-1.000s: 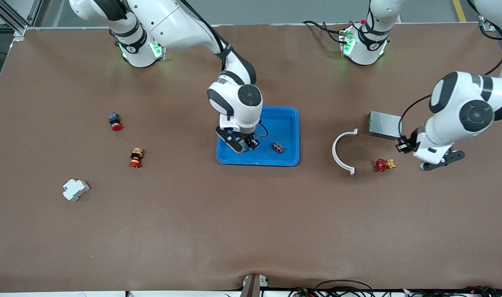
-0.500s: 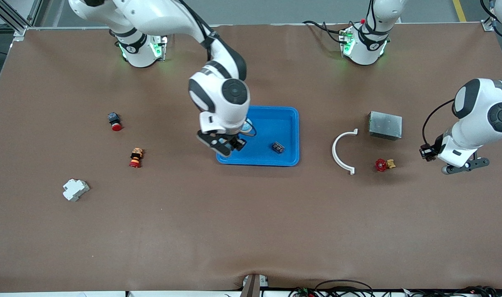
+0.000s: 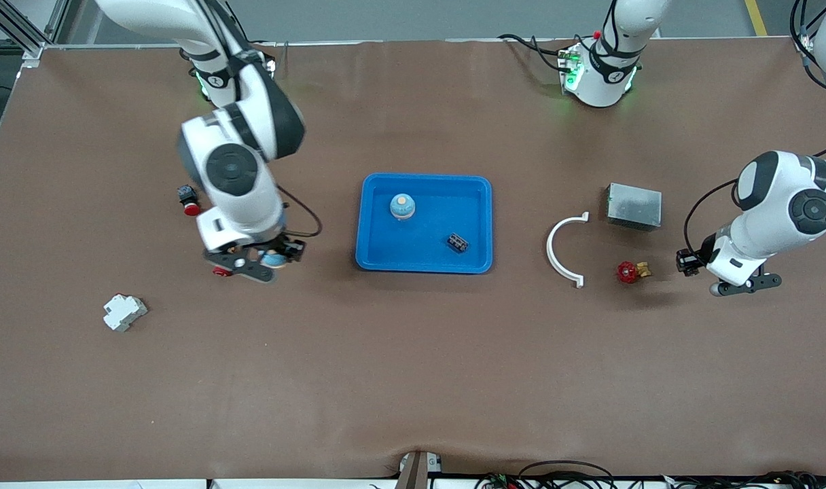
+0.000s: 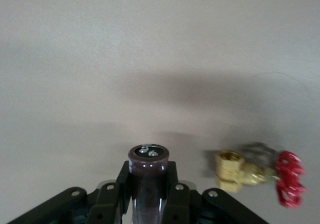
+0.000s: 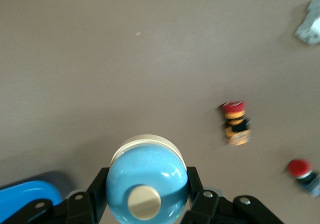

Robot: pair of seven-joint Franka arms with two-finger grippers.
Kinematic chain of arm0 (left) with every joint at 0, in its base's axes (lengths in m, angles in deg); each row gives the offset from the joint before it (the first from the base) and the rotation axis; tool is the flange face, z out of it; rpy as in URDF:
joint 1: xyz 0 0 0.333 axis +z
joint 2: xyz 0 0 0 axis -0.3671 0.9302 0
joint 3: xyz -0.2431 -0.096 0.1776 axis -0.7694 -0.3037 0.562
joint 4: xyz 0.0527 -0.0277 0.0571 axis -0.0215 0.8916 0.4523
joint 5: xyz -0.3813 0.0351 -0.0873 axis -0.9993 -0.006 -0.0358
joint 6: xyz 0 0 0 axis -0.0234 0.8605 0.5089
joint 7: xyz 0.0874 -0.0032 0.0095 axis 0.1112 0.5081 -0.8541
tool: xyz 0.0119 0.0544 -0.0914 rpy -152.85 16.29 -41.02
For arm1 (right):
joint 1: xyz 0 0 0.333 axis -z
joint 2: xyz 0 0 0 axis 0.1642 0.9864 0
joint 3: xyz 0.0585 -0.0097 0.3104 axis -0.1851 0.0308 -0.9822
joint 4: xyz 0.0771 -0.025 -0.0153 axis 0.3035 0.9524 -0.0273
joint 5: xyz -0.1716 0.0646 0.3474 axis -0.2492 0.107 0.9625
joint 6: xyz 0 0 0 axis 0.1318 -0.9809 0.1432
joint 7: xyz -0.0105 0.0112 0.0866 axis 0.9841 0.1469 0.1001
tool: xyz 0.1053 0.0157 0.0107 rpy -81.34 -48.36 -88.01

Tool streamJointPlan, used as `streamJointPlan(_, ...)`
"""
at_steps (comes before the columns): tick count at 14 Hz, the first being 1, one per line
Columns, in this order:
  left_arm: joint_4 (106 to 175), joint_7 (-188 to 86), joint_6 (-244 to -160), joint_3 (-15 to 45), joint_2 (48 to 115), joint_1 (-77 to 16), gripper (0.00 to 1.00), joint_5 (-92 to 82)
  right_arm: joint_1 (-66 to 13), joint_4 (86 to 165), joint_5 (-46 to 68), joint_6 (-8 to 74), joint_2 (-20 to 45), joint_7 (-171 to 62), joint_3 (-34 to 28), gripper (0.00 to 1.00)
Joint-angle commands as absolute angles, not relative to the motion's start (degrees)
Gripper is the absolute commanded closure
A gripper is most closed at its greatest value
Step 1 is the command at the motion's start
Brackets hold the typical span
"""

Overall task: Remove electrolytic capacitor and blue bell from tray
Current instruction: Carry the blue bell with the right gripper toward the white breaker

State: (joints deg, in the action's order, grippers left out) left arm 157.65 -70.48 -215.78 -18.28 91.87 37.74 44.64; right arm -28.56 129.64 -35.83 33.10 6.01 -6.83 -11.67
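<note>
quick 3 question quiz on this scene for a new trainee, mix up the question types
1. True or false: the left hand is shut on a dark capacitor.
2. Which of these lies in the blue tray?
A. a tray bell, blue with a cream top
B. a red valve
C. a white curved part
3. In a few words: what is the right hand shut on?

Key
1. True.
2. A.
3. A held bell, also blue, up over the table and outside the tray toward the right arm's end.
</note>
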Motion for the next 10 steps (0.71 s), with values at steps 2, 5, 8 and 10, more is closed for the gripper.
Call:
streamJointPlan(2, 153.17, -70.94, -215.99, -17.31, 97.02, 35.25, 1.0, 47.39, -20.99, 136.03, -34.79, 34.45, 1.06, -20.46, -12.59, 1.0)
streamJointPlan(5, 151.23, -70.85, -215.99, -13.09, 96.94, 30.33, 0.62, 47.48, -15.01, 139.12, -34.7, 37.0, -0.44, -30.49, -12.76, 1.0)
streamJointPlan(8, 150.53, -70.59, -215.9, -13.0, 96.76, 30.23, 0.09, 47.39, -10.96, 142.01, -33.21, 41.47, -0.44, -36.56, -12.77, 1.0)
streamJointPlan(10, 150.52, -70.24, -215.11, -13.34, 95.71, 30.23, 0.0, 47.04, -7.18, 144.91, -31.89, 46.83, -0.01, -42.79, -12.68, 1.0)
